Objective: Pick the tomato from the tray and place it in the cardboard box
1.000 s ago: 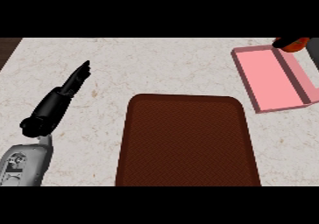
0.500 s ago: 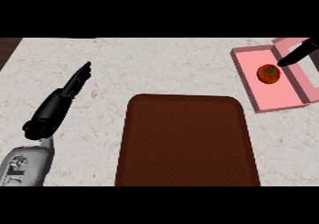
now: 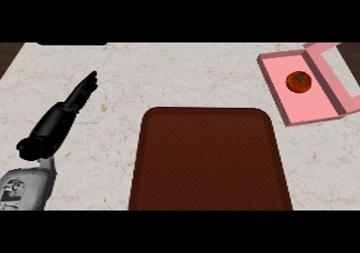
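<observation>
A red tomato with a green stem lies inside the pink open box at the counter's far right. The dark brown tray sits in the middle front and holds nothing. My left hand rests on the left of the counter, fingers straight and pointing away, well apart from tray and box. My right hand does not show in the head view.
The box's lid stands open on its right side, reaching the view's right edge. A pale speckled counter stretches between the hand, tray and box. Dark floor shows past the counter's far left corner.
My right hand, which hovered over the box with the tomato, has let it go and withdrawn out of view. The tomato now lies in the box. The left hand has stayed put.
</observation>
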Action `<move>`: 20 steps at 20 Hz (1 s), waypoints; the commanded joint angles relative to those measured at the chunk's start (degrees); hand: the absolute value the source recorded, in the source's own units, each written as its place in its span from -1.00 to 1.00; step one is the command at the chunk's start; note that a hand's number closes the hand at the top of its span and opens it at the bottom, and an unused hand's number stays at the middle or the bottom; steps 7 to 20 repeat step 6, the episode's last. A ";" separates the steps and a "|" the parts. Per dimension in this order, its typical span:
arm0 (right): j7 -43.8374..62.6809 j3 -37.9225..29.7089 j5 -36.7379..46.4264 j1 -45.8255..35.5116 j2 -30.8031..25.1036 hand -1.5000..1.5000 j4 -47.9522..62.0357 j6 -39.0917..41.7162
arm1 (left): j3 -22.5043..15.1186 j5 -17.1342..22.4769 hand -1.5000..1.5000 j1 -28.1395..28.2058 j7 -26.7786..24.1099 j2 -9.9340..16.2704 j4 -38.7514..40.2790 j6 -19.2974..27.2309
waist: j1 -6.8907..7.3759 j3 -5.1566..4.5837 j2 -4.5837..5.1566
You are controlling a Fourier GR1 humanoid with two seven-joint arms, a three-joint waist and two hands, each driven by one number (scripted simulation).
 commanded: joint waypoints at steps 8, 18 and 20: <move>-12.56 -12.12 -14.16 9.24 -2.91 -1.00 -4.27 -4.32 | 0.97 0.03 0.00 -0.62 -1.28 0.41 1.47 -0.34 | -0.13 -0.17 0.17; -12.56 -12.12 -14.16 9.24 -2.91 -1.00 -4.27 -4.32 | 0.97 0.03 0.00 -0.62 -1.28 0.41 1.47 -0.34 | -0.13 -0.17 0.17; -12.56 -12.12 -14.16 9.24 -2.91 -1.00 -4.27 -4.32 | 0.97 0.03 0.00 -0.62 -1.28 0.41 1.47 -0.34 | -0.13 -0.17 0.17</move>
